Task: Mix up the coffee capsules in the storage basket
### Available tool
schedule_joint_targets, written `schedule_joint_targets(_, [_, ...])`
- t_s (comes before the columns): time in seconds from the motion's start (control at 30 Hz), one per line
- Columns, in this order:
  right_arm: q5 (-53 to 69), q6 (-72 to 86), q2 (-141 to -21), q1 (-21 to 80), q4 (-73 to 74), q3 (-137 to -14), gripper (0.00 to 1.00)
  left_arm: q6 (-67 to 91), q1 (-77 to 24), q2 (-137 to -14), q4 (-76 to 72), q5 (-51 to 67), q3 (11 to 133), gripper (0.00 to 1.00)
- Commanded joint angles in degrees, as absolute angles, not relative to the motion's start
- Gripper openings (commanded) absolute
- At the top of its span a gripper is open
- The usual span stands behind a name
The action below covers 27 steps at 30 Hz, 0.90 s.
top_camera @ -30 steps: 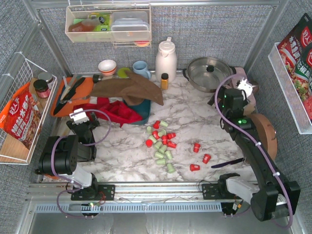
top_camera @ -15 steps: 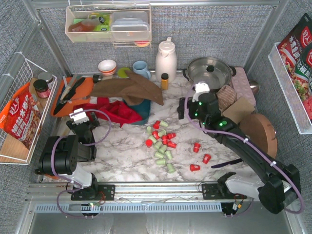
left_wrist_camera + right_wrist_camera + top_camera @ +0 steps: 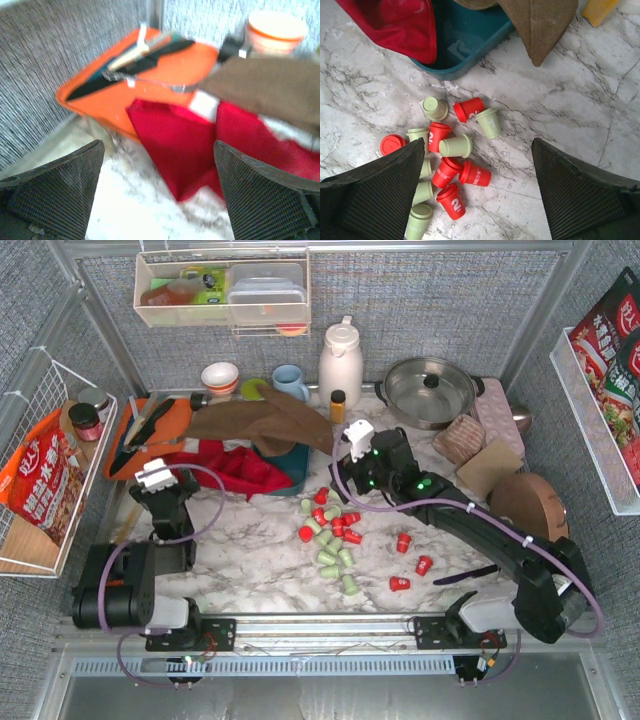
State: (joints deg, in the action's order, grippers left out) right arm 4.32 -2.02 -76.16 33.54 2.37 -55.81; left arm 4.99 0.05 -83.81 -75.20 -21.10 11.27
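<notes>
Red and mint coffee capsules (image 3: 330, 525) lie scattered on the marble table, with three red ones apart at the right (image 3: 403, 542). In the right wrist view the capsules (image 3: 455, 145) lie just below the storage basket. The teal storage basket (image 3: 292, 468) stands behind them, partly covered by a brown cloth and a red cloth; its open corner (image 3: 465, 45) looks empty. My right gripper (image 3: 345, 465) hangs open (image 3: 477, 150) above the back of the capsule pile, holding nothing. My left gripper (image 3: 160, 480) is open and empty (image 3: 158, 150), facing the red cloth and the orange tray.
Red cloth (image 3: 235, 465) and brown cloth (image 3: 265, 420) drape over the basket. An orange tray (image 3: 150, 430) with utensils sits back left. An amber bottle (image 3: 338, 405), white jug (image 3: 340, 360), pot (image 3: 430, 390), mug (image 3: 290, 382) and bowl (image 3: 220, 377) line the back. A cork disc (image 3: 535, 510) lies right.
My right arm has swung left from the back right corner to above the capsules beside the basket. My left gripper has shifted slightly. The capsules have not moved.
</notes>
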Motion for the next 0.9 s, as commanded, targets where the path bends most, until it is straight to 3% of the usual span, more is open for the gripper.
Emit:
schedule_joint_targets(0.0, [2.85,-3.68,-76.99,34.22,5.81,-58.81,0.92,6.87,-1.7,-72.18,-59.79,-28.23,15.99,0.99])
schedule_joint_targets(0.13, [0.28,-4.45,-76.54,34.53,7.73,-59.52,0.93,16.1,-2.37,-60.24,-31.8,-25.06,27.03,0.99])
schedule_joint_targets(0.37, [-6.87,-6.39,-73.63,34.54,10.7,-58.91,0.95,36.4,-2.24,-48.26,-29.78,-13.56,24.56,0.99])
schedule_joint_targets(0.57, [-8.7,-7.05,-73.25,33.91,4.27,-53.93,0.96,33.79,-3.82,-51.87,-0.59,-3.13,37.38,0.99])
schedule_joint_targets(0.77, [-8.77,1.02,-75.22,33.48,3.35,-55.46,0.96,31.84,-12.58,-53.39,12.02,-10.33,38.34,0.99])
schedule_joint_targets(0.87, [-9.9,3.12,-74.66,33.49,3.85,-54.64,0.96,32.19,-16.7,-56.78,16.08,-12.47,40.12,0.94])
